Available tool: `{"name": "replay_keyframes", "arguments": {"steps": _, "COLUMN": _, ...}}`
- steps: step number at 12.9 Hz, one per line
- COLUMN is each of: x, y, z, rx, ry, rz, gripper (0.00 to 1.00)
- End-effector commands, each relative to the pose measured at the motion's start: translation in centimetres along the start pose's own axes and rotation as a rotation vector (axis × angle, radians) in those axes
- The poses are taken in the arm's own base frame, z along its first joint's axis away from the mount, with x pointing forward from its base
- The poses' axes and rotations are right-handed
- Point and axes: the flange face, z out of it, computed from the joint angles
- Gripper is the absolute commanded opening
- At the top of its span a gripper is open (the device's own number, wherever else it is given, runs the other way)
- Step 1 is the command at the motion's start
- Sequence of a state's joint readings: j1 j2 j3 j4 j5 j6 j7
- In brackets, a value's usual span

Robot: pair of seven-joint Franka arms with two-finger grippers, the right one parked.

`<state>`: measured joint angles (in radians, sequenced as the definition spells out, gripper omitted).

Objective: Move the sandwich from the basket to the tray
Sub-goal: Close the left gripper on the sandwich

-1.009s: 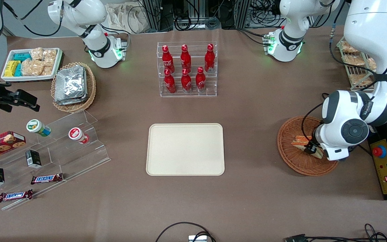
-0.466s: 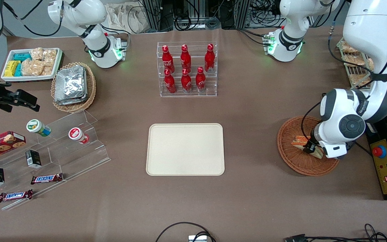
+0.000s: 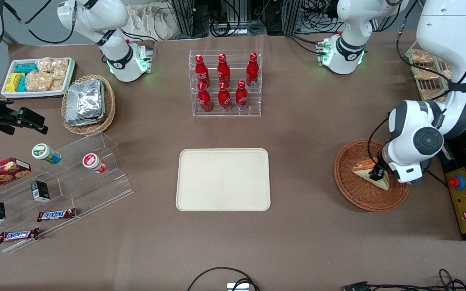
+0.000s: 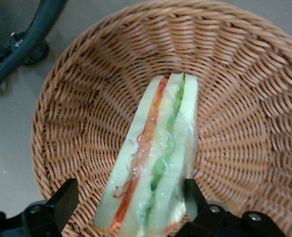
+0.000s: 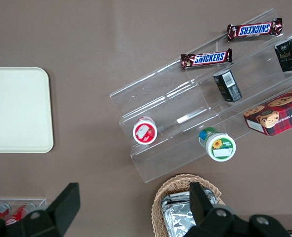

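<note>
Here, the sandwich (image 4: 158, 163) lay on edge in the basket (image 4: 244, 89), between my fingers (image 4: 64, 202). I judged it light, soft and crushable, its clear wrap slippery, so the hold belonged across the two bread faces near the thick end, with mild pressure. My gripper (image 3: 377, 174) was spread: one finger stood apart from the wrap, the other was just beside it. My arm reached down over the basket, wrist low; the tray (image 3: 223, 179) sat well apart on the bench (image 3: 306, 133).
</note>
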<state>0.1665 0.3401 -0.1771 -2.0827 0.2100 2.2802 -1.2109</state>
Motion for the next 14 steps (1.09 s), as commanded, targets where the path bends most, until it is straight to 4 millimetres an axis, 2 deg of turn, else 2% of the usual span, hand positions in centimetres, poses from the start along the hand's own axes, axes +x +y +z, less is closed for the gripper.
{"name": "replay_keyframes", "arguments": {"steps": 1, "x": -0.1, "y": -1.0, "z": 0.1, "rx": -0.012, "ry": 0.005, "rz": -0.021, "gripper": 0.94}}
{"name": "replay_keyframes", "arguments": {"steps": 4, "x": -0.3, "y": -0.4, "z": 0.8, "rx": -0.009, "ry": -0.013, "rz": -0.046, "gripper": 0.91}}
{"name": "replay_keyframes", "arguments": {"steps": 6, "x": -0.7, "y": 0.4, "z": 0.7, "rx": -0.01, "ry": -0.012, "rz": -0.084, "gripper": 0.79}}
{"name": "replay_keyframes", "arguments": {"steps": 11, "x": -0.4, "y": 1.3, "z": -0.3, "rx": -0.014, "ry": -0.007, "rz": -0.067, "gripper": 0.1}}
{"name": "replay_keyframes", "arguments": {"steps": 12, "x": -0.2, "y": 1.5, "z": -0.6, "rx": 0.002, "ry": -0.011, "rz": -0.067, "gripper": 0.0}}
{"name": "replay_keyframes", "arguments": {"steps": 14, "x": 0.2, "y": 1.9, "z": -1.3, "rx": 0.031, "ry": -0.015, "rz": -0.048, "gripper": 0.0}}
